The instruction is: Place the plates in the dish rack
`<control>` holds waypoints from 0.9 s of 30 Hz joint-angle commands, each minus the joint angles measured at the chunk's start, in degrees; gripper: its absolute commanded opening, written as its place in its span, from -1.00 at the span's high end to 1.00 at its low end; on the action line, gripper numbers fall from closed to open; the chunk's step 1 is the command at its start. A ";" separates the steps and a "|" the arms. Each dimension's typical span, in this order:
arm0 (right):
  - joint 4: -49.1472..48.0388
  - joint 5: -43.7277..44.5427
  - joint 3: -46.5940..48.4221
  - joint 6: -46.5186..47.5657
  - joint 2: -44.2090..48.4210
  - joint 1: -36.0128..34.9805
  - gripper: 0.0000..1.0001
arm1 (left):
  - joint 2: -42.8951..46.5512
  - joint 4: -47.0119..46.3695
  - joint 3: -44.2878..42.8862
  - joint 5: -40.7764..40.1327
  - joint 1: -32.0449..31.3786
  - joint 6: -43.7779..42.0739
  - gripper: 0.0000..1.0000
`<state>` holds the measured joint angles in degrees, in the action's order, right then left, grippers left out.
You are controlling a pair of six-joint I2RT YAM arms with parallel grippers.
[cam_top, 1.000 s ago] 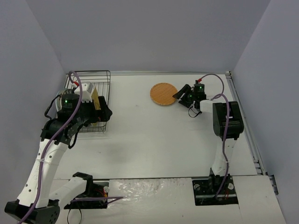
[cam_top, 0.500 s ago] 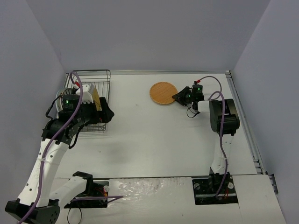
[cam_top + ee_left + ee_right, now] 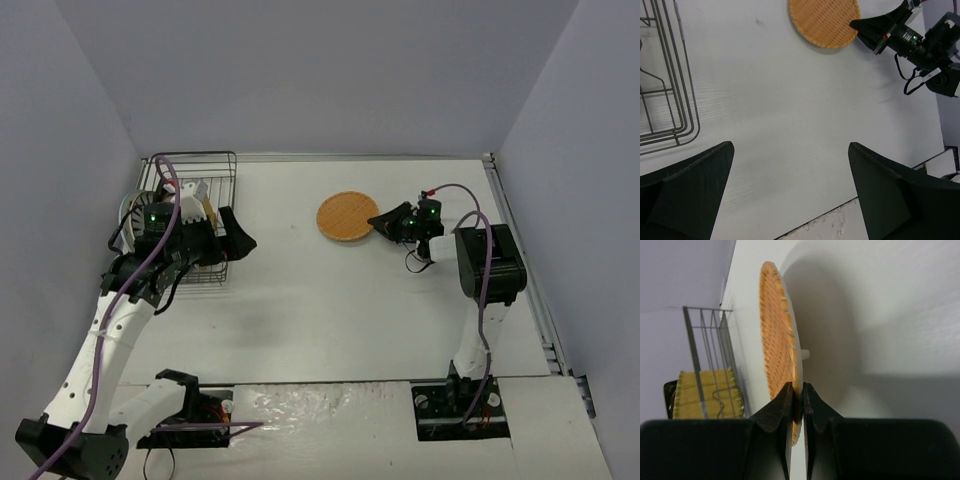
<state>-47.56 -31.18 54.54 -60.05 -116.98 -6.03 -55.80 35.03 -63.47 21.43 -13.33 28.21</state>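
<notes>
Right wrist view: R claw is pinching shut on the rim of the orange plate, its edge sitting btw the two fingers. From the top view, that plate is sitting at back-centre of the worktop, well apart from the dish rack at far left. L claw is hanging wide open w/ nothing in it, just beside the rack's right side. The rack is holding a yellow-green striped plate upright; another round plate shows at its left end.

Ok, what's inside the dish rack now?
In the dish rack, a yellow striped plate stands on edge. The left arm covers part of the rack, but another round plate shows at its left end.
</notes>
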 commanded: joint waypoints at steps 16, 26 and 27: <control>-13.48 -13.62 -15.11 -9.81 36.48 -11.00 1.00 | -10.59 -18.52 -2.59 4.41 -7.46 12.35 -0.94; -13.30 -13.20 -14.86 -9.60 39.72 -13.71 1.00 | -11.53 -21.87 -3.19 3.89 -8.29 16.73 -0.84; -13.27 -13.16 -14.90 -9.62 39.77 -13.80 1.00 | -11.50 -22.30 -3.15 3.99 -8.29 17.35 -0.77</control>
<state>-55.19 -44.07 38.17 -69.19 -79.11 -19.34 -68.36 18.68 -62.76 25.03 -21.39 42.15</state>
